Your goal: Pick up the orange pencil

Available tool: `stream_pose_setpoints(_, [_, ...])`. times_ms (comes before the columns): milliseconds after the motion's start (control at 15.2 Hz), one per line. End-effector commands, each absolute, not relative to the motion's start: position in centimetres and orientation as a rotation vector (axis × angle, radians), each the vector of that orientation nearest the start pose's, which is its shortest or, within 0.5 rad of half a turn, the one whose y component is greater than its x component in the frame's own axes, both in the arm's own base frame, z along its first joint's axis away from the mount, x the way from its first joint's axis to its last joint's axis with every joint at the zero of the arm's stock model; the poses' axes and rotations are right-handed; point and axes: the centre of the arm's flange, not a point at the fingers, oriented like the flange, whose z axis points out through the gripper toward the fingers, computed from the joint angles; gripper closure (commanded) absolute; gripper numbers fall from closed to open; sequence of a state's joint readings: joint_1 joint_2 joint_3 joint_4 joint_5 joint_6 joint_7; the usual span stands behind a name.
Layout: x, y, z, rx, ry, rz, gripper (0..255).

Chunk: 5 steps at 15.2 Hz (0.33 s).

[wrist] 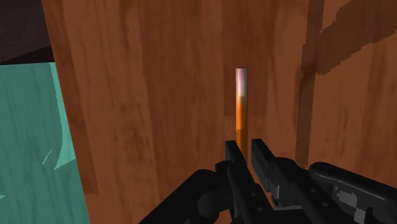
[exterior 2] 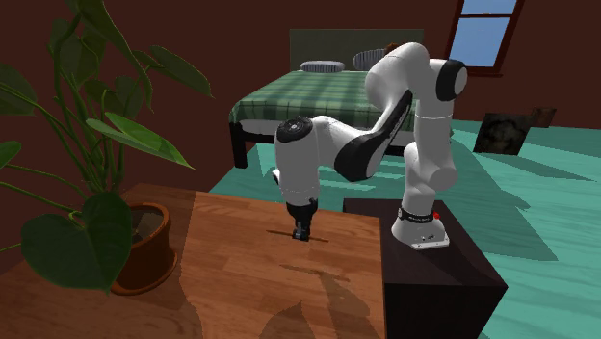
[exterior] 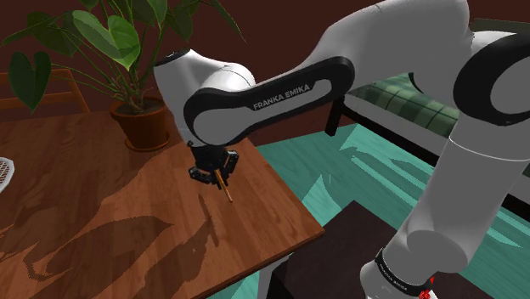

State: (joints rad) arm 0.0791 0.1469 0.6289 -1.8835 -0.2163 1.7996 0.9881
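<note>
An orange pencil with a pale pinkish end is clasped between the two black fingers of my gripper, which is shut on it. In the shoulder view the pencil slants down out of the gripper toward the wooden table, close to its edge at that view's right. Whether the pencil's lower tip touches the wood is unclear. The second exterior view shows the gripper just above the table, near the edge that faces the stand.
A potted plant with big green leaves stands on the table behind the gripper. A white object lies at the table's far left. The dark stand adjoins the table, with teal floor and a green bed beyond.
</note>
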Motion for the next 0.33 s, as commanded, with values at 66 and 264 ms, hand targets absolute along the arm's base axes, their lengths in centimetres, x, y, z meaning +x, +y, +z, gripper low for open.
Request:
stream_pose_setpoints(66, [45.0,34.8,44.4,-3.351,0.346,0.073,255])
stream_pose_setpoints(264, [45.0,34.8,45.0,-3.351,0.346,0.073,255])
